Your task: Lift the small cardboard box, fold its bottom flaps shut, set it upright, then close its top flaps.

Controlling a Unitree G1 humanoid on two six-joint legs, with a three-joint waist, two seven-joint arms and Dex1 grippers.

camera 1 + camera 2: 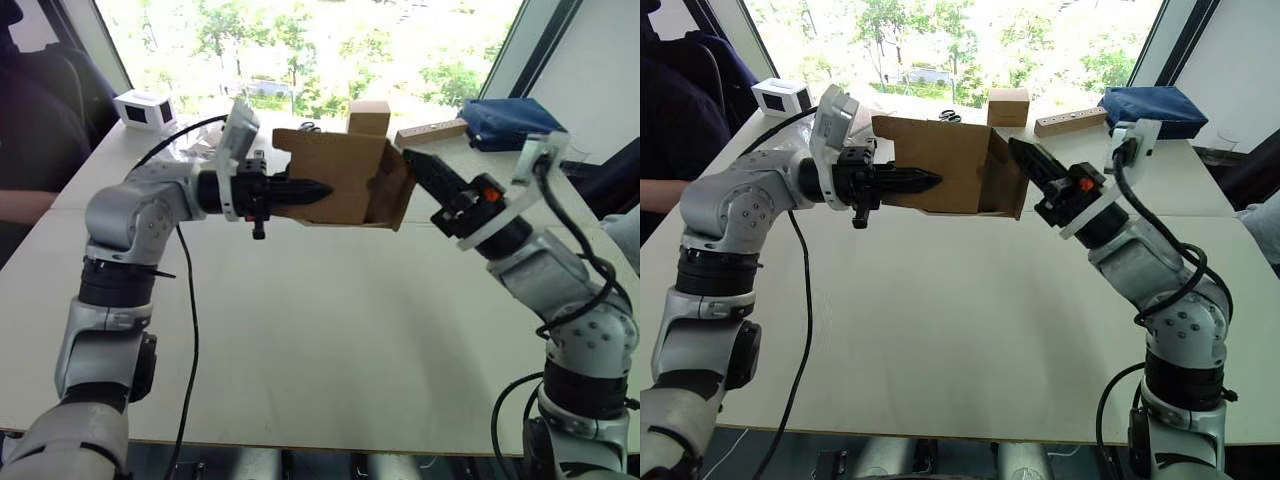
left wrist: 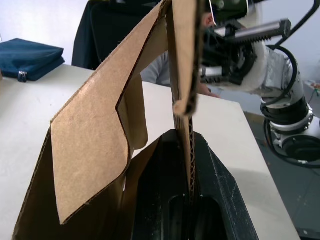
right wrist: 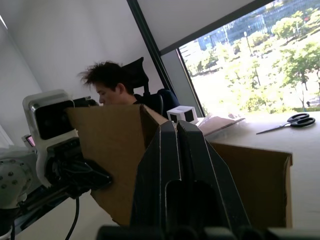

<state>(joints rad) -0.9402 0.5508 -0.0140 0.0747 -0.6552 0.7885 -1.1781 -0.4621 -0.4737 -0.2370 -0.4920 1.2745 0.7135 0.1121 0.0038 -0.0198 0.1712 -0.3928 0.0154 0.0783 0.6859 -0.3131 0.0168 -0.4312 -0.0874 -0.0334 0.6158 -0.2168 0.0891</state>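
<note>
A: Box status?
B: One small cardboard box (image 1: 335, 178), brown corrugated, held clear above the white counter (image 1: 330, 330). Left gripper (image 1: 318, 190) fingers pinch one wall edge.
A: Right side?
B: Right gripper (image 1: 1025, 155) fingers pressed together at the open end. Behind: one cube-like box (image 1: 368, 118), one long tan block (image 1: 430, 132), scissors (image 3: 290, 123).

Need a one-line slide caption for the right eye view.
Small cardboard box held above the table, left gripper clamped on its wall, right gripper at its open end.
</note>
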